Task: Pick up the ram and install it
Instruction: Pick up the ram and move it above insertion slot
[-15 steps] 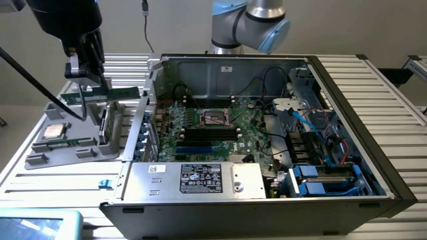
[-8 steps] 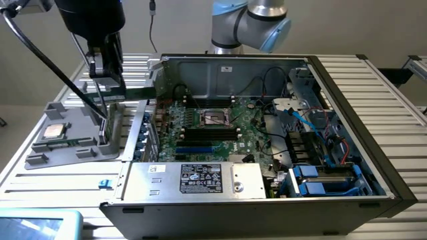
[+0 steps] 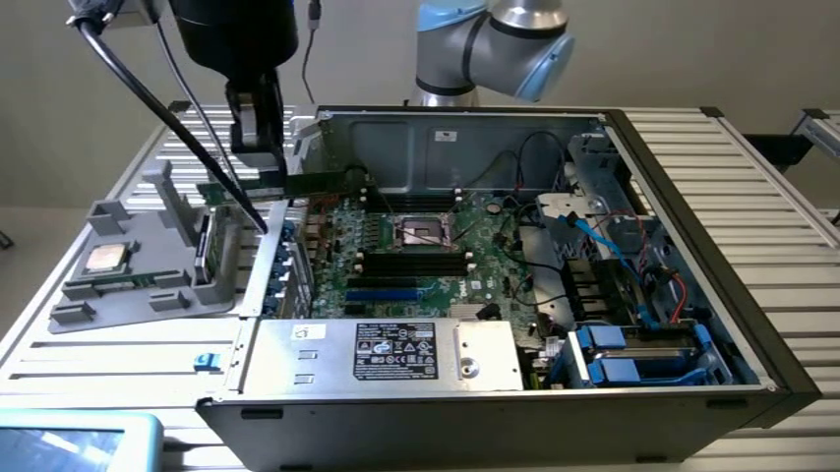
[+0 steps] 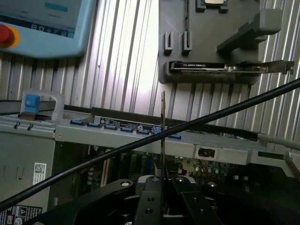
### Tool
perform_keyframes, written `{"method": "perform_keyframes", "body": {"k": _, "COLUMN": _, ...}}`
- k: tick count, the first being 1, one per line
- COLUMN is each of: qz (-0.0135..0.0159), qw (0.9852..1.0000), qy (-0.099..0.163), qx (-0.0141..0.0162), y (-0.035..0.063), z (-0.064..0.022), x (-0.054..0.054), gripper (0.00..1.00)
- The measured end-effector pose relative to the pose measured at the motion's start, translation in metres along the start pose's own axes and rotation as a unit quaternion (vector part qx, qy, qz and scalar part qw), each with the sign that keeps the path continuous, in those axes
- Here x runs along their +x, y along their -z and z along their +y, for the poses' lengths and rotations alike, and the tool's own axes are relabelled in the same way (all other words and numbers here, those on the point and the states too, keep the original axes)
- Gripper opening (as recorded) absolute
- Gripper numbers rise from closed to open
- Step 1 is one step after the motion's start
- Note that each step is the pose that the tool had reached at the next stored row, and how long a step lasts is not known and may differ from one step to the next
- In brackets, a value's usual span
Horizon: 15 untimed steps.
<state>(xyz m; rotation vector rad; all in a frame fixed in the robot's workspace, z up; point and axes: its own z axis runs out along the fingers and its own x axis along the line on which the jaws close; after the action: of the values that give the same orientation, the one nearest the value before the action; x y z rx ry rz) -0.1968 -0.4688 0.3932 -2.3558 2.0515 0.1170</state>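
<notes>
Clamping the ram (image 3: 319, 182) between its closed fingers, the gripper (image 3: 259, 171) hangs over the case (image 3: 683, 197), at the far corner of its wall on the exterior view's left. The ram is in the air above that corner, not yet seated in the black slots (image 3: 413, 264) in the middle of the case.

The exterior view shows the ram side-on as a green strip. It also shows the open case, with the motherboard (image 3: 434, 211), the labelled power supply (image 3: 381, 352) at the case's near wall, and the arm (image 3: 493, 39) beyond its far wall.

The wrist view shows the ram (image 4: 162, 126) edge-on, a thin line rising from between the gripper (image 4: 163, 180) fingers and crossing the case (image 4: 117, 136) wall. A black cable (image 4: 197, 119) runs slantwise in front of it.

Outside the case, on the exterior view's left, stands a grey holder (image 3: 157, 211) with a silver processor (image 3: 105, 258) lying on it. In the wrist view the holder (image 4: 206, 37) also carries a card (image 4: 225, 67) standing in its slot.

A pendant (image 3: 73, 441) lies off the case's near corner on the exterior view's left. In the wrist view its red button (image 4: 5, 35) can be seen.

Case and holder stand on a table (image 3: 774, 187) of slatted metal, with a plain pale wall (image 3: 656, 49) behind.
</notes>
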Motion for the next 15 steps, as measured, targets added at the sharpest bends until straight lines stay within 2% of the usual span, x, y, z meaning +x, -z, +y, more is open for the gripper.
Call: {"method": "perform_keyframes", "body": {"k": 15, "qz": 0.0000, "qw": 1.0000, "qy": 0.000, "qx": 0.0000, "y": 0.0029, "z": -0.0658, "x": 0.008, "gripper": 0.11}}
